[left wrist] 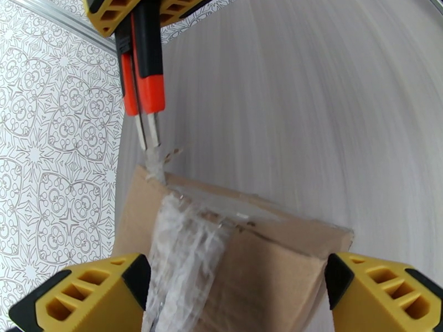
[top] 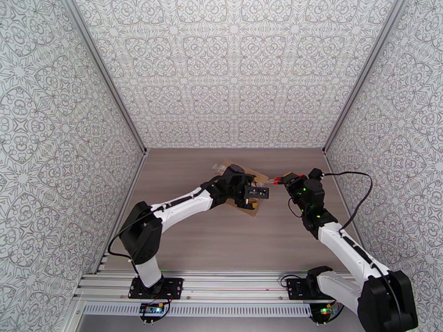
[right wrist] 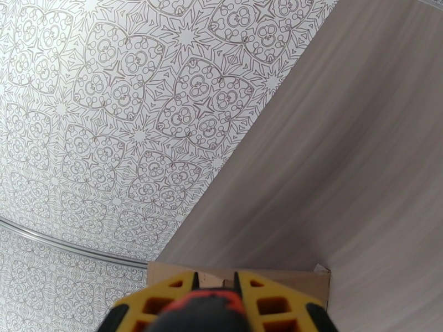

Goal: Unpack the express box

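Two fingers of the left gripper (left wrist: 232,289) straddle the express box (left wrist: 266,272), grip unclear; the right gripper (right wrist: 216,280) clenches the utility knife (left wrist: 145,78), blade at the box's tape (left wrist: 188,244). Slitting seems underway; next, draw the blade steadily along it.

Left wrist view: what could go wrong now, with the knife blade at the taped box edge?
The open left end effector straddles the brown corrugated cardboard box, seemingly without clamping it, so the red-and-black utility knife might push it away. The blade could also snag in the crumpled clear tape.
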